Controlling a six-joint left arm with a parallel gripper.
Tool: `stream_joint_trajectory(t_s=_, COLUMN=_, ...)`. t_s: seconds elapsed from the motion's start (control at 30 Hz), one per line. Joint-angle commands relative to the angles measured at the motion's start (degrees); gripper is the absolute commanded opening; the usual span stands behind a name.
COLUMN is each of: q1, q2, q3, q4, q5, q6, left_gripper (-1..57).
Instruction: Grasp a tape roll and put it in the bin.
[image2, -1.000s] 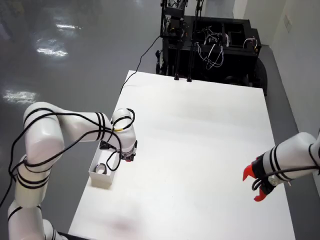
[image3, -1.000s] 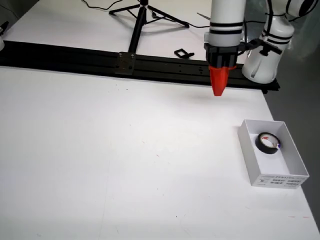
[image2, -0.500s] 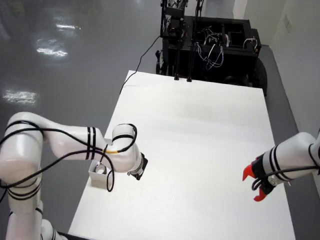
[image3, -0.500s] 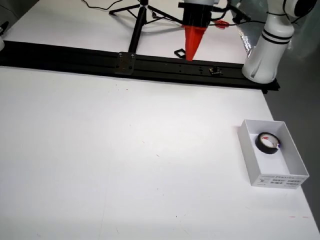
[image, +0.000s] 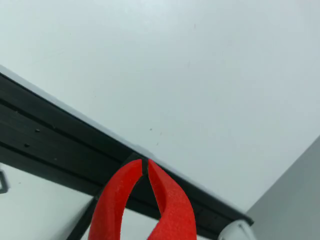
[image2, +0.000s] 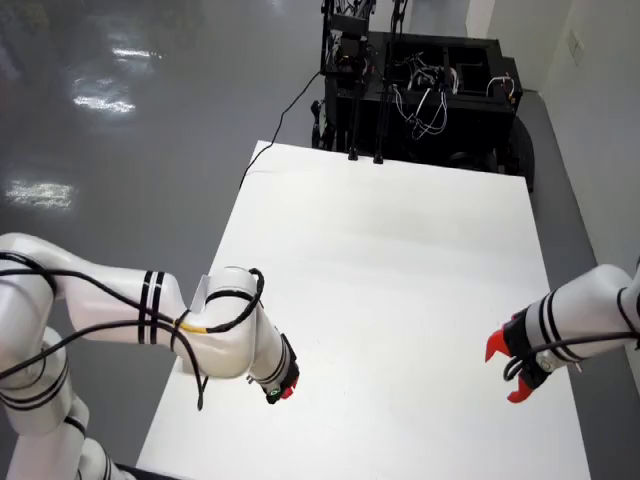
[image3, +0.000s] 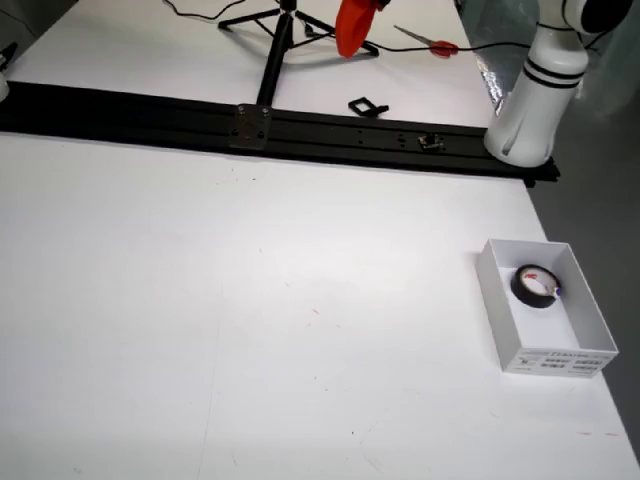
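Note:
A black tape roll (image3: 535, 285) lies flat inside the small white bin (image3: 497, 310) at the right of the table in the table-level view. My gripper (image: 145, 164) has red fingers whose tips meet; nothing is between them. It hangs above the black rail (image: 50, 145) at the table's edge, far from the bin. It shows as a red shape at the top of the table-level view (image3: 350, 35) and at the end of the left arm in the overhead view (image2: 285, 388). In the overhead view that arm hides the bin.
The black rail (image3: 300, 125) crosses the table's far side. Beyond it stand a tripod (image3: 280, 40), red-handled scissors (image3: 425, 40), a small black clip (image3: 365, 105) and a white arm base (image3: 530, 100). A second arm's red gripper (image2: 510, 370) hangs at the overhead view's right.

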Motion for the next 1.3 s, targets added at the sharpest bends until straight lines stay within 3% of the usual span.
stream_joint_trajectory(t_s=0.03, q1=-3.1, q2=-9.5, q3=0.0, q4=-5.6, q5=3.6, q6=17.2, left_gripper=4.0)
stream_joint_trajectory(t_s=0.37, q1=0.5, q2=-12.9, q3=0.0, q4=-12.3, q5=3.9, q6=20.2, left_gripper=5.4)
stream_joint_trajectory(t_s=0.43, q1=-0.2, q2=-13.0, q3=0.0, q4=-12.4, q5=3.4, q6=21.0, left_gripper=5.4)
stream_joint_trajectory(t_s=0.6, q1=-2.0, q2=-13.0, q3=-0.1, q4=-13.1, q5=-3.1, q6=23.1, left_gripper=1.6)
stream_joint_trajectory(t_s=0.87, q1=-2.5, q2=-13.0, q3=-0.1, q4=-13.3, q5=-7.9, q6=23.4, left_gripper=2.0)
stream_joint_trajectory(t_s=1.13, q1=2.4, q2=-12.9, q3=-0.1, q4=-13.1, q5=-6.5, q6=10.8, left_gripper=2.4)
stream_joint_trajectory(t_s=1.3, q1=3.9, q2=-12.9, q3=-0.1, q4=-13.0, q5=-4.3, q6=8.3, left_gripper=1.8)
